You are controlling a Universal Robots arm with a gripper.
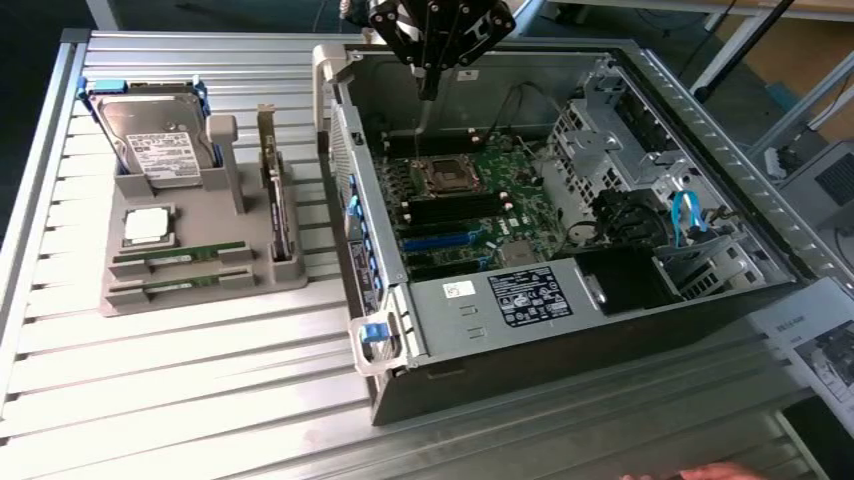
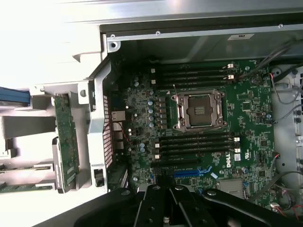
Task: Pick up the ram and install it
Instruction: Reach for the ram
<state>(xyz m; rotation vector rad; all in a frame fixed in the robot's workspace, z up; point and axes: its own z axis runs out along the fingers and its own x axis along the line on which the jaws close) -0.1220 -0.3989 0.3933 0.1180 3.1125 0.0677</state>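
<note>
now the arm (image 1: pixel 441 25) hangs over the far end of the open case (image 1: pixel 747 300), pointing straight down. its black gripper (image 1: pixel 424 90) is pinched narrow, the slim fingers drawn together into one thin point above the board (image 1: pixel 501 165), and nothing shows between them. from the wrist view the gripper (image 2: pixel 165 210) appears as dark, angular, matte links fanning out over the board's edge.

the ram (image 1: pixel 180 256) sits well apart from the gripper, outside the case on the exterior view's left: two thin green sticks lying lengthwise in parallel grooves of a grey moulded tray (image 1: pixel 200 297). the wrist view catches them (image 2: pixel 19 187) past the case wall, pale and washed out.

the tray also carries a boxy silver drive (image 1: pixel 154 135) propped in a cradle with blue rails, a flat square chip (image 1: pixel 147 225) with a dull metal lid, and a card (image 1: pixel 276 200) standing on edge.

the board is dark green, crowded with small round capacitors. at its middle is a square metal-framed socket (image 2: pixel 199 111), with long black slots (image 2: pixel 194 142) running in rows on both sides of it. the case is bare grey sheet steel with punched holes. everything rests on a ribbed aluminium table (image 1: pixel 200 380).
</note>
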